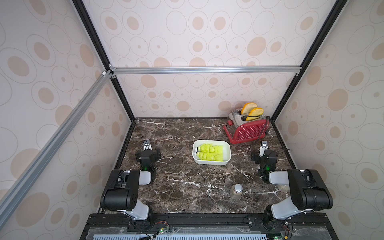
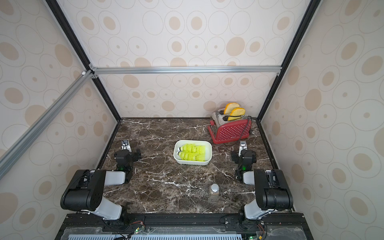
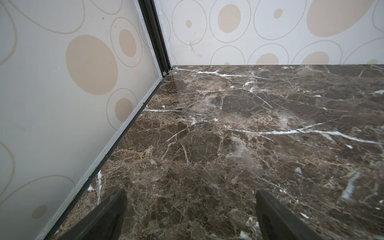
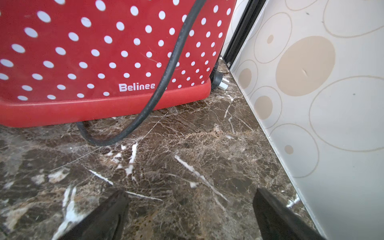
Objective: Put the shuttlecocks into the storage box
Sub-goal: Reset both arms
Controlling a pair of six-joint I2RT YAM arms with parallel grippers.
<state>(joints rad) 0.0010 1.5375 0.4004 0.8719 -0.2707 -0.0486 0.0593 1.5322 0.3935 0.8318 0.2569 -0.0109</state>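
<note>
Several neon yellow-green shuttlecocks [image 1: 209, 152] [image 2: 192, 152] lie on their sides in two stacked rows inside the white storage box [image 1: 212, 163] [image 2: 192, 162], white tips to the left. The box sits mid-table in both top views. My left gripper [image 1: 147, 148] [image 3: 191, 193] rests low near the left wall, well left of the box, open over bare marble. My right gripper [image 1: 264, 148] [image 4: 191, 192] sits right of the box, just in front of the toaster, also open with nothing between its fingers. No shuttlecock shows in either wrist view.
A red dotted toaster [image 1: 247, 129] [image 4: 104, 52] with two bread slices stands at the back right, its black cord [image 4: 166, 72] looping onto the marble. A small clear jar with a silver lid [image 1: 236, 192] stands front right. Patterned walls enclose the table.
</note>
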